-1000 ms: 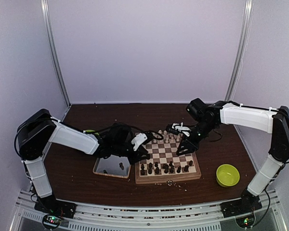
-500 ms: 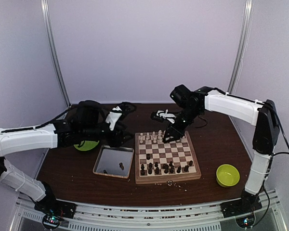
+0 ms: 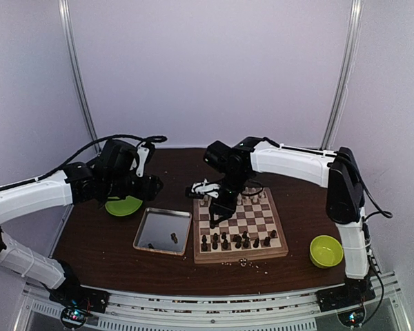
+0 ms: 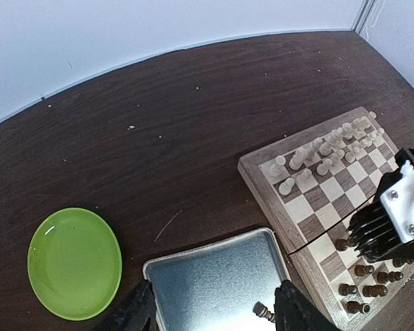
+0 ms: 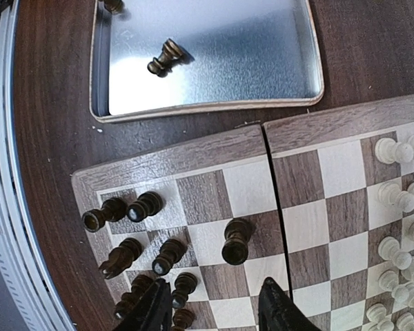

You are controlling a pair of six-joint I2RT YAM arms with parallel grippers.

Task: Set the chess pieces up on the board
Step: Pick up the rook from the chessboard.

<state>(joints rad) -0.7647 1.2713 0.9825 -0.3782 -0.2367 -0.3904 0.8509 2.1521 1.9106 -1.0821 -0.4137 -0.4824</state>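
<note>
Over the board [image 5: 193, 148], your right claw [image 5: 210, 310] hangs parted and empty by a standing dark piece [image 5: 235, 241], while your left claw [image 4: 214, 314], parted and empty, hovers above the tray [image 4: 214, 279], likely to fetch another.

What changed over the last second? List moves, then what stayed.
The left gripper pulled back left from the board's left edge to near the green plate and now stands open. The right gripper swung left along the board's far side to its left part, open by a lone dark piece. The board, the tray with two dark pieces and the green bowl stayed put.
</note>
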